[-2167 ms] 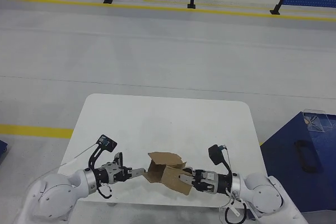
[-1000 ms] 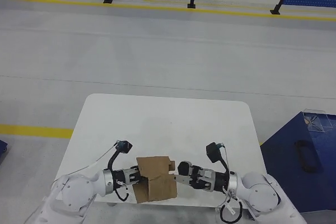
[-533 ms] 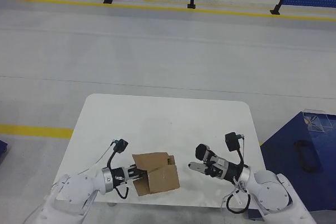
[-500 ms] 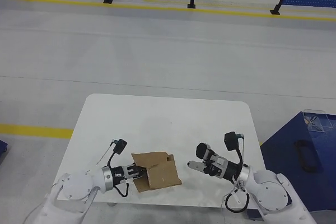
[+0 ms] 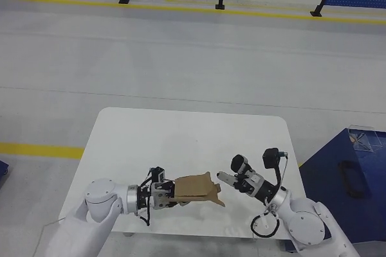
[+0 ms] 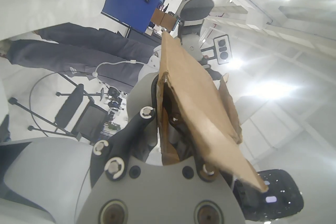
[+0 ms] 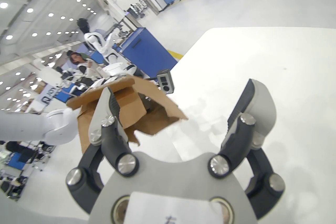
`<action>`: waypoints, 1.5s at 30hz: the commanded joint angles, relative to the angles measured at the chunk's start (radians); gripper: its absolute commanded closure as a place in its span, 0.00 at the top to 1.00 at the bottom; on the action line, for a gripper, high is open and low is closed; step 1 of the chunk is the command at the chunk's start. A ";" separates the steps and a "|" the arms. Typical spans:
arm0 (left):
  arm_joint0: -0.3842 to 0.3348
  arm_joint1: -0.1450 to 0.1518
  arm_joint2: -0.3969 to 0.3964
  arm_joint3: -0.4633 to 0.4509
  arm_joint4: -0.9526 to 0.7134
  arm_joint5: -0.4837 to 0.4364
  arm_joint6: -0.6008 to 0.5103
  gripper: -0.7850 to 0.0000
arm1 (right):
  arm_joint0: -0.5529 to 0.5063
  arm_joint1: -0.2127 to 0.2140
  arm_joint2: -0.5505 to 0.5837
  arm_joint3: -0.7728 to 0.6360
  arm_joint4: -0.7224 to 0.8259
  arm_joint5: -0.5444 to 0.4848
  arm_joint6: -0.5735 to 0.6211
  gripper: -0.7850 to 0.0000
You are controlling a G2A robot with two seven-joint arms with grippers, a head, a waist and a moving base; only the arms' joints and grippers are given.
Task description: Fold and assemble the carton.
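Gripping carton (image 5: 196,187) — left pincer (image 5: 170,194) clamped | right pincer (image 5: 225,177) wide, beside it

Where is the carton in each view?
Top view: carton at the table's robot-side edge, between left gripper and right gripper.
Left wrist view: carton mid-picture, clamped in its own gripper.
Right wrist view: carton beyond one open finger.
Shared landmark: the left gripper clamping it.

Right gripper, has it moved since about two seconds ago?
Yes. The right gripper has shifted away from the table's near edge and is now open beside the carton.
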 commanded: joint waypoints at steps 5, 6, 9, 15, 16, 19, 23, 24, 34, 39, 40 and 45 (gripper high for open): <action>-0.022 -0.018 0.004 0.044 -0.229 0.167 0.123 0.00 | -0.020 -0.002 0.032 -0.010 -0.064 0.059 -0.048 1.00; -0.024 -0.019 0.007 0.051 -0.238 0.171 0.141 0.00 | -0.019 -0.001 0.039 -0.006 -0.064 0.066 -0.037 1.00; -0.032 -0.020 0.020 0.040 -0.236 0.166 0.155 0.00 | -0.017 0.000 0.047 -0.003 -0.097 0.084 -0.022 1.00; -0.014 -0.014 0.029 0.020 -0.178 0.080 0.131 0.00 | -0.015 -0.002 0.040 0.020 -0.134 0.098 -0.014 1.00; -0.013 -0.013 0.030 0.017 -0.169 0.070 0.130 0.00 | -0.012 -0.003 0.039 0.030 -0.128 0.098 -0.008 1.00; -0.007 -0.010 0.034 0.014 -0.160 0.063 0.121 0.00 | -0.004 -0.003 0.030 0.050 -0.142 0.096 0.010 1.00; -0.006 -0.008 0.037 0.013 -0.157 0.062 0.121 0.00 | 0.005 -0.006 -0.003 0.066 -0.179 0.091 0.034 1.00; -0.006 -0.007 0.037 0.013 -0.157 0.062 0.121 0.00 | 0.009 -0.007 -0.013 0.073 -0.187 0.092 0.044 1.00; -0.012 -0.001 0.030 0.015 -0.161 0.063 0.122 0.00 | 0.029 -0.014 -0.137 0.105 -0.302 0.023 0.132 1.00; -0.018 -0.001 0.039 0.020 -0.170 0.058 0.125 0.00 | 0.051 -0.022 -0.160 0.115 -0.322 0.058 0.082 1.00; -0.019 -0.001 0.040 0.022 -0.171 0.057 0.126 0.00 | 0.052 -0.022 -0.149 0.116 -0.297 0.058 0.071 1.00; -0.025 0.000 0.044 0.035 -0.168 0.054 0.131 0.00 | 0.034 -0.018 -0.088 0.078 -0.248 0.051 0.041 1.00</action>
